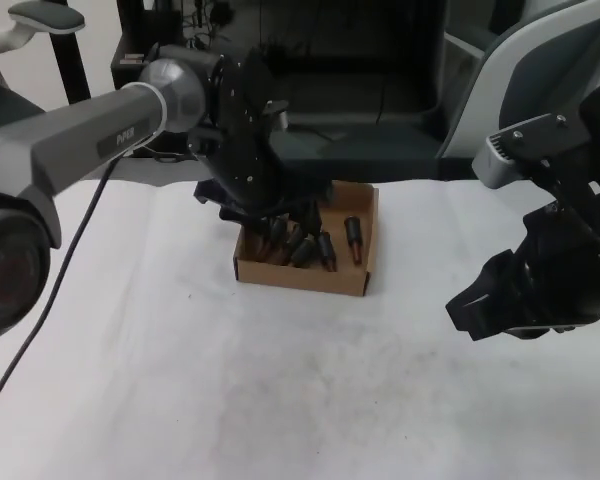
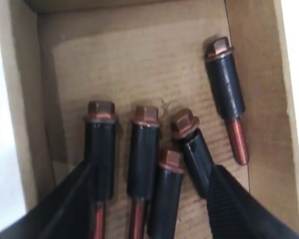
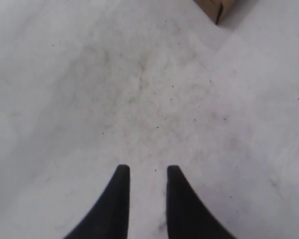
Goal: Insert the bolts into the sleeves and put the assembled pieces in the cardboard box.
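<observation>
Inside the cardboard box (image 2: 139, 64), on its corrugated brown floor: five assembled pieces (image 2: 143, 159), each a smooth black sleeve (image 2: 100, 159) with a copper-coloured hexagonal bolt head (image 2: 100, 108) at one end and a bare copper shank (image 2: 237, 142) sticking out of the other. Four bunched side by side and touching or nearly so, with the fifth (image 2: 225, 87) apart, closer to one side wall.

Directly above the bunch, the left pincer (image 2: 150, 169), spread wide and gripping nothing, one dark finger outside each flank of the group. Long axes roughly parallel to one another and lying across the line along which those fingers would close, so well set for a sideways squeeze if one were wanted. From the high view, box (image 1: 300, 280) toward the tabletop's far edge, near its middle, left pincer (image 1: 275, 215) dipped into it.

Far nearer the pieces than the right pincer (image 3: 148, 172), which hangs toward the right edge of the tabletop (image 1: 280, 400), well apart from the box, fingers slightly parted with nothing between them over white, faintly speckled cloth (image 3: 139, 74).

No loose bolt or sleeve visible on the cloth. Judging by that, probably little left beyond lifting the left pincer straight up, clear of the box walls.
</observation>
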Controlling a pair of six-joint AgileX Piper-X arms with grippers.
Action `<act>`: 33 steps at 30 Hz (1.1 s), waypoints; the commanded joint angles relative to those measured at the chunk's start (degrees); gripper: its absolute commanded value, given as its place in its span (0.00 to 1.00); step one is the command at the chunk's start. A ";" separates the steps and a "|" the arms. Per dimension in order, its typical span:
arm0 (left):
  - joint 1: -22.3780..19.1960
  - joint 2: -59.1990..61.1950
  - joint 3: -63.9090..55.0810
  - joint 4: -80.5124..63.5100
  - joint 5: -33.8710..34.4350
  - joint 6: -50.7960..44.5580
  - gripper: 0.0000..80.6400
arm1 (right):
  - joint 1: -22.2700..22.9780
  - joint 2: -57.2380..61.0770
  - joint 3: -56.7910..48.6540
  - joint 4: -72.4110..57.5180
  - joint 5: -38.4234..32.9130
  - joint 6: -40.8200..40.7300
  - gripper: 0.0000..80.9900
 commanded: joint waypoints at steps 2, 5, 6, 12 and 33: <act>0.19 -2.99 -0.58 3.87 -1.36 1.51 0.71 | -0.22 -0.56 -0.07 0.31 -0.58 -0.18 0.33; 0.19 -5.64 -0.58 5.98 -2.15 4.68 0.66 | -0.22 -0.56 -0.07 1.35 -0.58 0.28 0.33; 0.19 -6.68 -0.58 7.01 -2.64 5.40 0.66 | -0.22 -0.56 -0.07 1.82 -0.58 0.50 0.33; 0.19 -13.11 1.92 12.23 -4.41 9.96 0.66 | -0.22 -2.58 -0.07 5.22 -0.58 1.19 0.33; -4.08 -81.30 72.29 -16.69 6.79 3.37 0.55 | -0.11 -38.26 19.23 0.82 1.08 18.77 0.33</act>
